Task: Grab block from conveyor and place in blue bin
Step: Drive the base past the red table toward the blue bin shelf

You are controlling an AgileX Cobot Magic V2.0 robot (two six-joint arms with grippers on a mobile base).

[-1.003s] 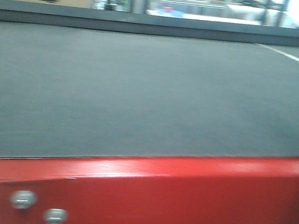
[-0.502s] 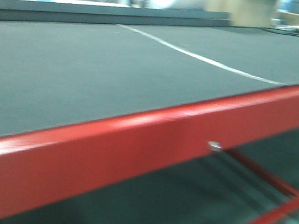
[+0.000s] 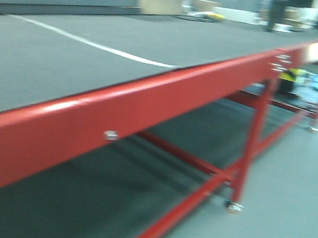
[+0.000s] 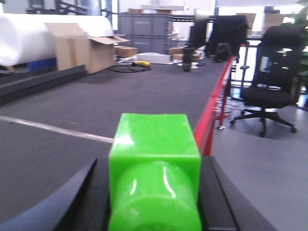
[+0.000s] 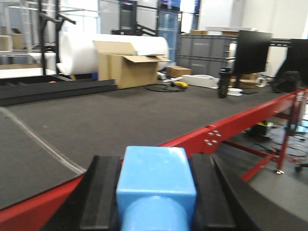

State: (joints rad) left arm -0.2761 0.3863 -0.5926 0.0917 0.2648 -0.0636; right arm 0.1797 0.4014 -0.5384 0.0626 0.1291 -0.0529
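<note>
Front cam has swung right along conveyor [image 3: 66, 64] & its red frame [image 3: 149, 106], left gripper [image 4: 154, 192] clamped on green block [image 4: 154, 154], right gripper [image 5: 156, 192] on blue block [image 5: 156, 178], both near belt edge: carry step, next needs finding blue bin, not in view.

Front cam: low, just outside the near red rail [image 3: 149, 103], abt level w/ conveyor [image 3: 66, 61] top. It faces far-right along the rail and takes in belt top, underside & floor; pic blurred. L wrist cam: over the belt, facing down its length to the far end, w/ green block [image 4: 154, 168] v. close, filling bottom centre. R wrist cam: similar heading, over the rail, belt to its left, blue block [image 5: 156, 185] right at lens. All 3 share belt, rail & white seam [image 3: 98, 45]. Both wrist cams share the cardboard box [image 4: 79, 50], far left.
</note>
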